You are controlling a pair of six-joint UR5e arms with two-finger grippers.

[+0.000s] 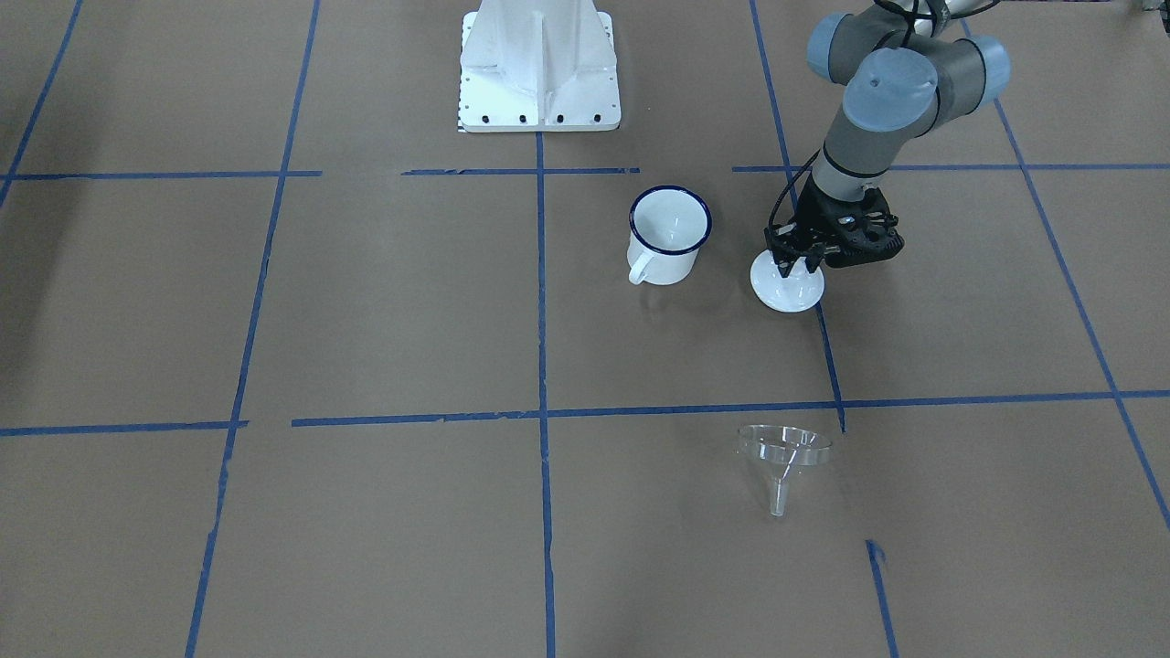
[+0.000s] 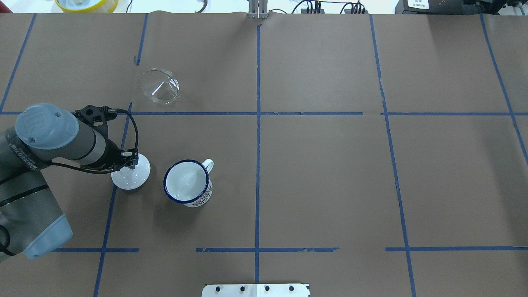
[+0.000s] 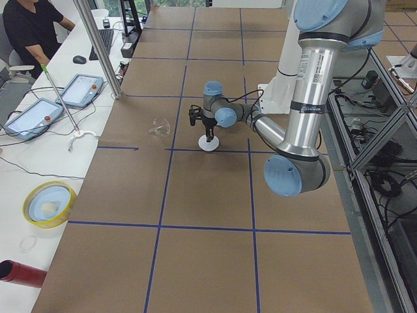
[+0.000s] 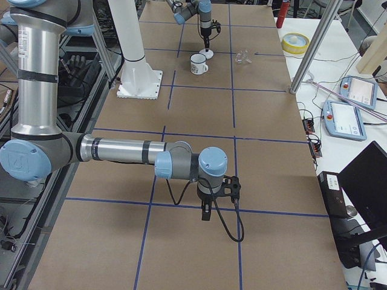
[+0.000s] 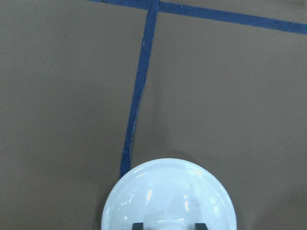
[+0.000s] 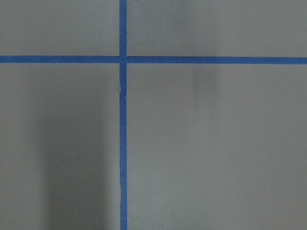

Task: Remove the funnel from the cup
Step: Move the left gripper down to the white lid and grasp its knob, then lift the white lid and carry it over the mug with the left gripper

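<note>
The clear funnel (image 1: 784, 452) lies on its side on the brown table, apart from the cup; it also shows in the overhead view (image 2: 160, 86). The cup (image 1: 667, 238), a white mug with a dark blue rim, stands upright and empty (image 2: 187, 183). My left gripper (image 1: 797, 265) is beside the cup, closing on the knob of a round white lid (image 1: 788, 294) that rests on the table. In the left wrist view the fingertips (image 5: 138, 225) flank the knob above the lid (image 5: 168, 191). My right gripper (image 4: 207, 212) hangs far from these things; I cannot tell its state.
Blue tape lines (image 2: 258, 113) divide the table into squares. The robot's white base (image 1: 539, 68) stands at the table's edge. A yellow-rimmed dish (image 2: 84, 4) sits past the far edge. The right wrist view shows only brown paper and tape (image 6: 123, 60).
</note>
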